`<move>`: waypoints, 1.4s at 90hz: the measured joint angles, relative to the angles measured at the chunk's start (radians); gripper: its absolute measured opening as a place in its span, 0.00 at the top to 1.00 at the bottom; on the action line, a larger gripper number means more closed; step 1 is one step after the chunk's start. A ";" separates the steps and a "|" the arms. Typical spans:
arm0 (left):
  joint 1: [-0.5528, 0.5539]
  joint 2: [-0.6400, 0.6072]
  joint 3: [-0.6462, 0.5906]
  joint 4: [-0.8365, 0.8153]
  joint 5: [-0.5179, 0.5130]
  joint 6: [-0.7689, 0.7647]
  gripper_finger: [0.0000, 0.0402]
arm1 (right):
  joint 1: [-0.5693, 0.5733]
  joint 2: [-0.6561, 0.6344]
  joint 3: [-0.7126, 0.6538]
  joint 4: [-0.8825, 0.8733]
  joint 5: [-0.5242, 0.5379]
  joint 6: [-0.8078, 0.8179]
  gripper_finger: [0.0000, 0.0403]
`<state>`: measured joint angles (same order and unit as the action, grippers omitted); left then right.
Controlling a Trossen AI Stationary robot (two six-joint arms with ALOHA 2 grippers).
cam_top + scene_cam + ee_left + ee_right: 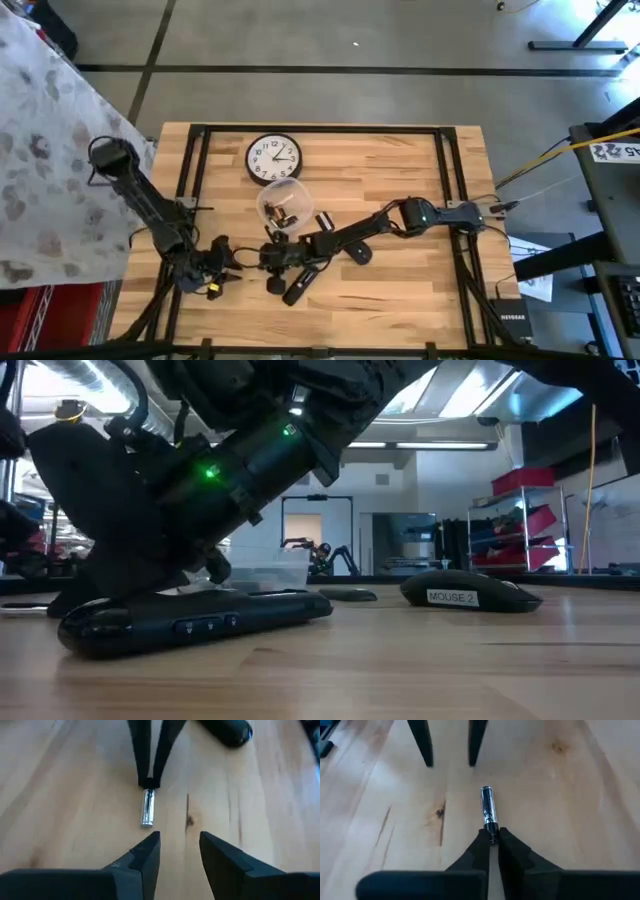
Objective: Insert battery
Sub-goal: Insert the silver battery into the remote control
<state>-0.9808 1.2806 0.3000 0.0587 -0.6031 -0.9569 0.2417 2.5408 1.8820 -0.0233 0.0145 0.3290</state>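
Note:
A slim silver battery (488,807) lies level just over the wood between my two grippers; the left wrist view shows the battery (147,810) too. My right gripper (491,837) is shut on one end of it and sits left of the table's middle, a little toward the front. My left gripper (180,845) stands open facing it, a short way off the battery's free end (228,262), touching nothing. A black remote (300,285) lies flat on the table just beside my right gripper. My right gripper pinches the battery's end (491,829) between its two fingertips (148,782). The fingers come in low, from the table's right, in line with the battery. The battery sticks straight out past them toward my left gripper. Whether it rests on the wood or hangs just above it, I cannot tell.
A clear cup (283,205) with several batteries stands behind the grippers, and a white wall clock (273,158) lies beyond it. A black mouse (465,595) lies to the right of the remote (190,620). My right arm reaches across the table's right half.

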 joint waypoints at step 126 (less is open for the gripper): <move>-0.020 0.334 0.002 0.244 -0.202 -0.104 0.97 | -0.014 -0.103 0.007 -0.168 0.036 -0.061 0.90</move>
<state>-1.0012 1.6150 0.3016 0.3026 -0.8051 -1.0606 0.2279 2.4383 1.8889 -0.1912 0.0509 0.2676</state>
